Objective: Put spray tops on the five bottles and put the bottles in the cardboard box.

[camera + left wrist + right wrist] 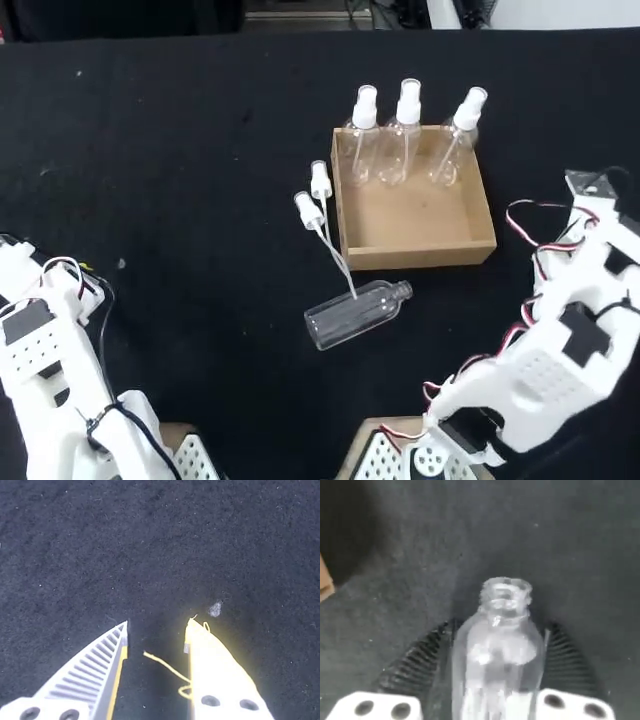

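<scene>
The bench (180, 150) is covered in matt black cloth with a fine nap. On it, a little right of centre and nearer the far edge, sits the shallow square cardboard box (420, 250), plain brown with a bare floor. Three capped bottles (402, 140), clear plastic cylinders with white spray tops, lean against the box's far wall, their heads above the rim.

Just beside the box's left wall lie two loose spray tops (320, 180), white heads toward the far edge, and their thin pale dip tubes run toward the near edge. The tube ends meet the lying bottle (355, 313), a clear one on its side near the box's near left corner, its neck threaded and uncapped.

The right end effector (498, 626) is closing on a bottle (497, 655): black ribbed fingers flank its clear shoulders, and its open threaded neck points outward. The bottle's base is cut off.

The left end effector (157, 625) is released above bare cloth, its two pale pointed fingers apart, one ribbed. A yellow thread (165, 665) crosses the gap, and a grey lint speck (215, 609) lies nearby
</scene>
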Tool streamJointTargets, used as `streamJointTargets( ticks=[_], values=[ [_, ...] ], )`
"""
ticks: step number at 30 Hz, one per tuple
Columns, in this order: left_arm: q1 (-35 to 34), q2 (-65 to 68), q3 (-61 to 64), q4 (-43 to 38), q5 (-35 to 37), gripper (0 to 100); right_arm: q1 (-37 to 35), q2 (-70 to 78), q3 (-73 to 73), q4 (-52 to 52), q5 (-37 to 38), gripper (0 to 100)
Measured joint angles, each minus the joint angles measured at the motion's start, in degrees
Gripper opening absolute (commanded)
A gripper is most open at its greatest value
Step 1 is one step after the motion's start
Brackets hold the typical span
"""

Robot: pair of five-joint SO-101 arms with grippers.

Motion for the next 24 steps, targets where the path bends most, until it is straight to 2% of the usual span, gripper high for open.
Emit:
streamJointTargets(
  ticks=[5,13,17,20,24],
  values=[
    [0.0,0.0,0.0,0.0,0.0,18,0.0,3.8,-8.4,8.8,-3.8,0.5],
    [0.0,0.0,0.0,0.0,0.0,18,-0.1,4.0,-18.7,15.0,-6.3,1.1],
    [0.0,0.0,0.0,0.0,0.0,18,-0.2,-0.6,-20.3,16.4,-6.3,1.1],
    [0.0,0.0,0.0,0.0,0.0,18,-0.2,-6.7,-17.1,12.2,-6.4,1.1],
    [0.0,0.0,0.0,0.0,0.0,18,-0.4,-17.3,-3.0,-2.5,-9.0,1.0]
  ],
)
